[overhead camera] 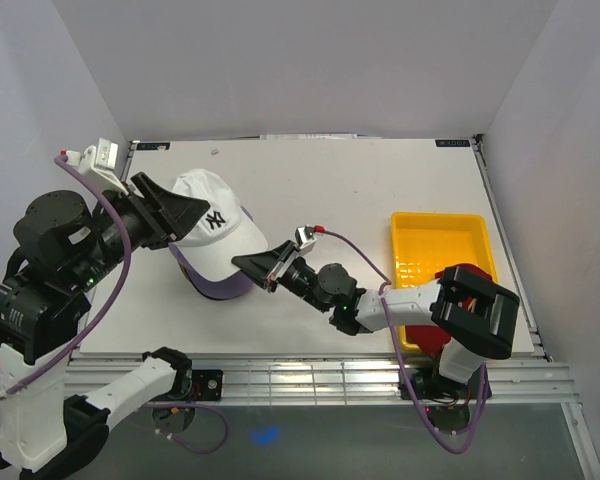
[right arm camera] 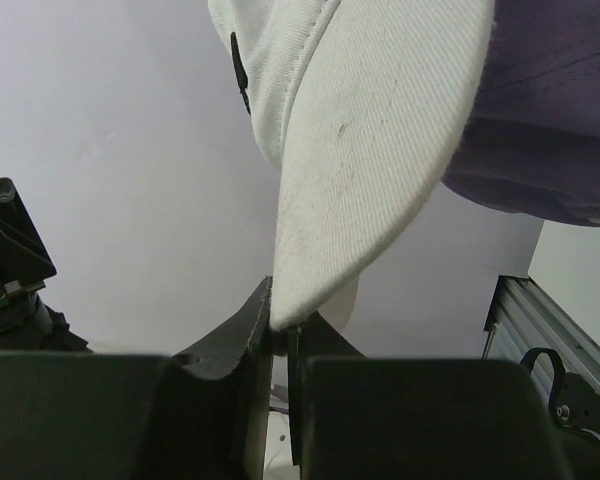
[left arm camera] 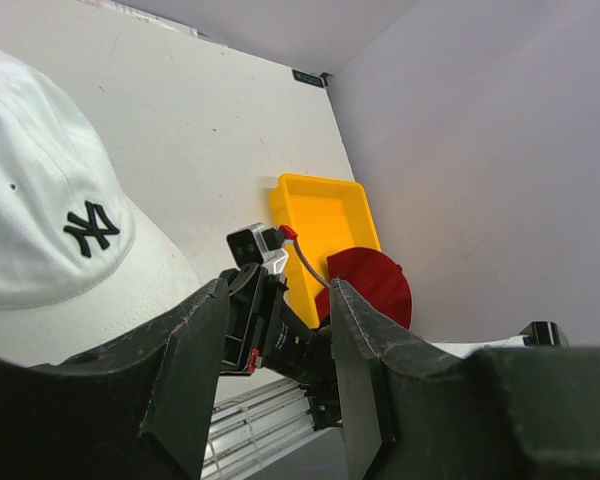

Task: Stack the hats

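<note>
Hats lie on the white bench [overhead camera: 360, 180], the broadest thing in view: two at its left part and one toward its right. A yellow tray [overhead camera: 440, 235] rests along the bench's right edge. On the left, the white hat [overhead camera: 215, 225] with a black NY logo sits over the lavender hat [overhead camera: 215, 292], whose fabric shows beneath it on the near side. The dark red hat [left arm camera: 372, 285] lies at the tray's near end, partly hidden behind the right arm in the top view. The right tool [right arm camera: 280, 335] is pressed together on the tip of the white hat's brim. The left tool [left arm camera: 277, 300] stands spread beside the white crown, with nothing between its fingers.
</note>
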Controlling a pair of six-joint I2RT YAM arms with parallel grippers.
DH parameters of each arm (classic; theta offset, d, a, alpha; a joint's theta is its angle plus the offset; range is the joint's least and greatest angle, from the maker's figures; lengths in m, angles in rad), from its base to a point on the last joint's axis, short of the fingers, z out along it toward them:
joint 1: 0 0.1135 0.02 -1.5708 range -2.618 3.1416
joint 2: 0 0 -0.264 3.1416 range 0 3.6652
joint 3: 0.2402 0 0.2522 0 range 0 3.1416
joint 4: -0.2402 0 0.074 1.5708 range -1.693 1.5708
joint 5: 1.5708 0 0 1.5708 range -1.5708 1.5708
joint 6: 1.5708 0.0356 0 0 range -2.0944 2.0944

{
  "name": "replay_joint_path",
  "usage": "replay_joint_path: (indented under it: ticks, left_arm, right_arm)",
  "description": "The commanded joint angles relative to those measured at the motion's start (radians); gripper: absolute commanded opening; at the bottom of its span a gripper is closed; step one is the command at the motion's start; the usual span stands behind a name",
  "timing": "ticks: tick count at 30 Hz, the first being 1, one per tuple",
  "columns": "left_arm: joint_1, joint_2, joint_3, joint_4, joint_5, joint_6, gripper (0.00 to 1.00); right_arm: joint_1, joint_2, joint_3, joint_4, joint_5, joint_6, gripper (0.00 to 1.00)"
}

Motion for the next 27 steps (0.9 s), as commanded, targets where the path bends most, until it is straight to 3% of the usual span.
replay_joint_path:
  ticks: [1, 27]
  left_arm:
    - [-0.004, -0.008, -0.005, 0.016, 0.011, 0.004, 0.55]
    - [-0.004, 0.048, -0.139, 0.07, -0.044, -0.049, 0.55]
  right_arm:
    - [-0.009, -0.009, -0.035, 0.163, 0.004, 0.015, 0.08]
    - [-0.063, 0.32, -0.17, 0.51, -0.091, 0.167, 0.08]
